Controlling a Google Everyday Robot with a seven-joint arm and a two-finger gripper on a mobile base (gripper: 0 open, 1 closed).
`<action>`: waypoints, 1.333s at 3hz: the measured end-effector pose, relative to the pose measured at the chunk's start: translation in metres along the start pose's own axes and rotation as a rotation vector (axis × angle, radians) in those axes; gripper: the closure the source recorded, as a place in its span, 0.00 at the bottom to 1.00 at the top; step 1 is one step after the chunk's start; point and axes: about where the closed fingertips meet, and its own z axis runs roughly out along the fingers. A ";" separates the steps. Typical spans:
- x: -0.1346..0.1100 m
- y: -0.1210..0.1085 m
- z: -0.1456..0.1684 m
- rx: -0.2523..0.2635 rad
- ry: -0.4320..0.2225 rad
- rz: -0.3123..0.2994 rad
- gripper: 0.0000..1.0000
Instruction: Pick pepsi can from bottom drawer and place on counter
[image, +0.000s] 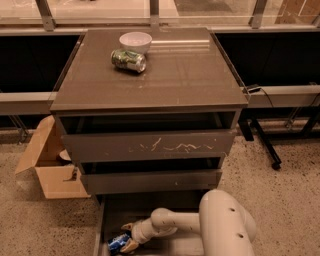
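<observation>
The bottom drawer is pulled out at the foot of the cabinet, low in the camera view. The pepsi can, dark blue, lies on its side near the drawer's front left. My gripper reaches in from the right on a white arm, one finger above the can and one below it. The counter is the wide glossy grey-brown top of the cabinet, well above the gripper.
A green and silver can lies on its side on the counter in front of a white bowl. An open cardboard box stands on the floor left of the cabinet. Two scratched drawers are above the open one.
</observation>
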 end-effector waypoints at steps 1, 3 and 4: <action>0.000 0.009 -0.002 0.005 0.002 -0.007 0.66; -0.020 0.040 -0.052 0.047 -0.116 -0.080 1.00; -0.019 0.056 -0.108 0.089 -0.207 -0.130 1.00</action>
